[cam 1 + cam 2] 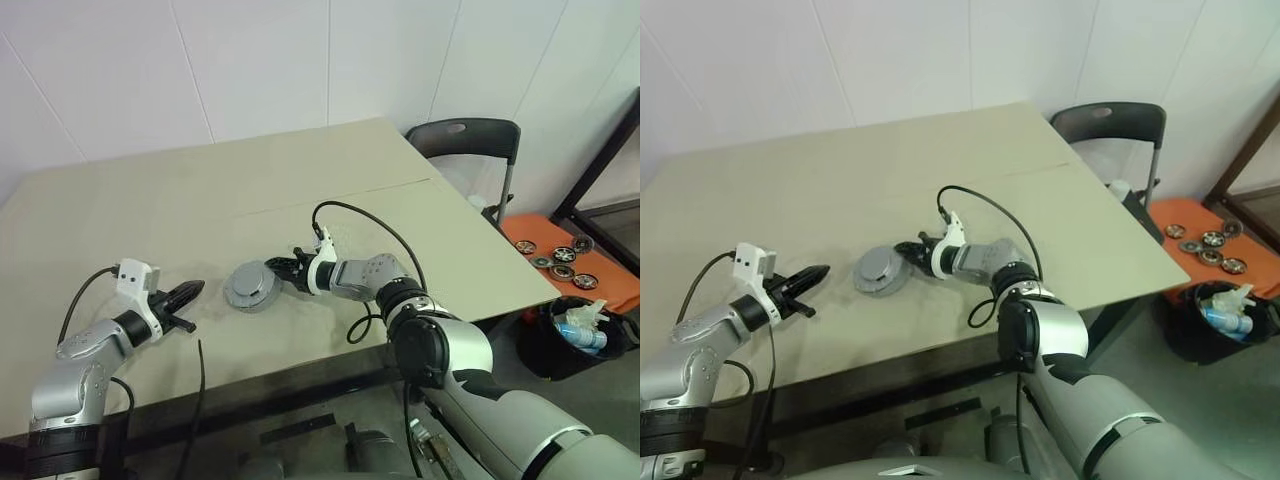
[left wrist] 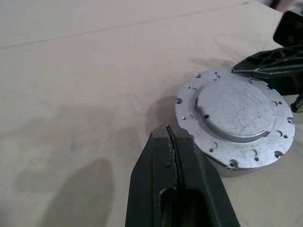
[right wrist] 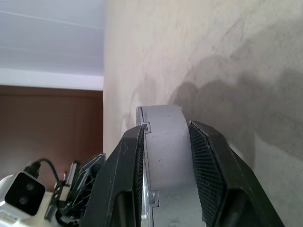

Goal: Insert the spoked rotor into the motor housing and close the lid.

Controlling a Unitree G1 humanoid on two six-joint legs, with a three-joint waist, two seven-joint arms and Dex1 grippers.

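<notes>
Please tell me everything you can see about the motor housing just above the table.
The motor housing is a short round cup of silver-grey metal, closed by its lid, a plain grey disc with a raised centre and small holes around the rim. It is held just above the beige table. The right gripper clamps its edge between both black fingers. The shut left gripper is beside it, apart.

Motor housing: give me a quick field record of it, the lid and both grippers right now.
motor housing: just above the table, held by the right gripper
lid: closed, plain outer face up
spoked rotor: cannot be seen with the lid shut
right gripper: clamped across the housing's side wall
left gripper: shut, empty, apart from the housing
</notes>
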